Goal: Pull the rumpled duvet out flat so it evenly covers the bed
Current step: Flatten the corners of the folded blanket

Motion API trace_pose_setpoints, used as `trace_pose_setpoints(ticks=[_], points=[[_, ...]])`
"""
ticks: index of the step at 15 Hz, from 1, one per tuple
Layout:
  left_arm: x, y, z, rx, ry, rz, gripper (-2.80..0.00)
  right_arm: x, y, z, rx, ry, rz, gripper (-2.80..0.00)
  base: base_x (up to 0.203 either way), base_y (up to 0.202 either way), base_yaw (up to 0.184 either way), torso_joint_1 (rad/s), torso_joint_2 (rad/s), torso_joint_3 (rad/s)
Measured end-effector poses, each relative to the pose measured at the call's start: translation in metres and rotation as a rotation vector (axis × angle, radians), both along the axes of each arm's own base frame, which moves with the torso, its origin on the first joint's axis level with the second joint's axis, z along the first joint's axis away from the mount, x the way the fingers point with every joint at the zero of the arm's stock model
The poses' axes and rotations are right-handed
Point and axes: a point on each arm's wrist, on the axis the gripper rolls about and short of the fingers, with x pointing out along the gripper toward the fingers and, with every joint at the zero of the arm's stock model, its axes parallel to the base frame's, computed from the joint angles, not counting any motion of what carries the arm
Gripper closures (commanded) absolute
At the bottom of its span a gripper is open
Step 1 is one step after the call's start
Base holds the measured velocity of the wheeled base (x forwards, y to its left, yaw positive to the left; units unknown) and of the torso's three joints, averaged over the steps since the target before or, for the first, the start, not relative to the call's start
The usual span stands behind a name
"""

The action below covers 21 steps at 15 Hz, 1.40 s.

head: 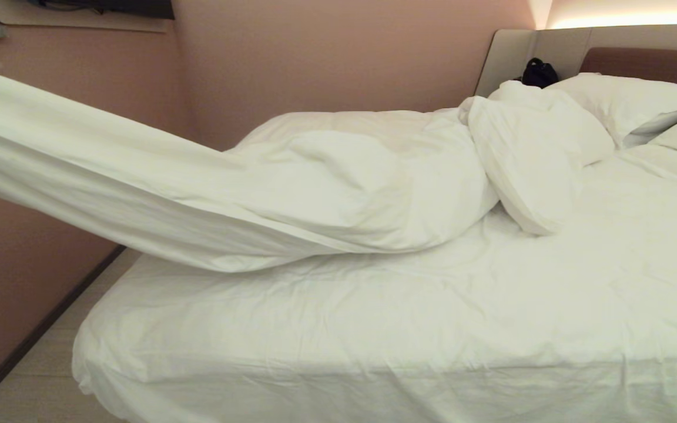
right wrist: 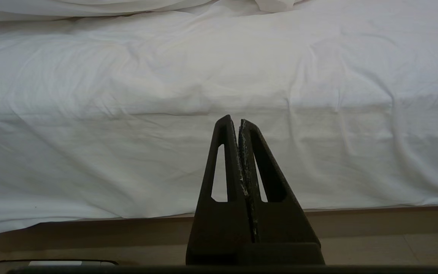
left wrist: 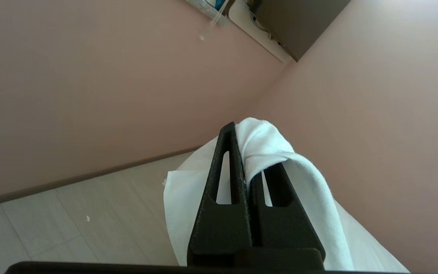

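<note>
The white duvet [head: 338, 182] lies bunched across the far half of the bed [head: 409, 329], and one end of it stretches taut through the air to the left, off the head view's edge. My left gripper [left wrist: 243, 140] is shut on that end of the duvet [left wrist: 276, 148]; the cloth bulges over the fingertips and hangs down beside them. It is outside the head view. My right gripper [right wrist: 237, 123] is shut and empty, held low in front of the sheeted side of the bed [right wrist: 219, 114], and is also outside the head view.
Two white pillows [head: 626, 100] lean at the padded headboard [head: 644, 59], with a dark object [head: 538, 73] behind them. A pink wall [head: 315, 59] runs along the far side of the bed. A strip of pale floor [head: 39, 364] lies at the left, beside the bed's end.
</note>
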Motion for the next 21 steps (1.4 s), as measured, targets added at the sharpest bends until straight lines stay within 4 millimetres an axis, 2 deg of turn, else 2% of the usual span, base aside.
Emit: trace_pose_setpoints(ticks=[12,20,21], points=[[-0.023,-0.005,0.007,0.029,-0.028,0.083,0.0,0.0,0.0,0.0,0.0,-0.001,0.0,0.0,0.0,0.0,0.0,0.0,0.0,0.0],[-0.023,-0.003,0.004,0.027,-0.013,0.09,0.0,0.0,0.0,0.0,0.0,0.0,-0.001,0.0,0.0,0.0,0.0,0.0,0.0,0.0],[-0.022,-0.003,0.003,0.026,-0.01,0.089,-2.8,0.0,0.0,0.0,0.0,0.0,-0.001,0.0,0.0,0.0,0.0,0.0,0.0,0.0]])
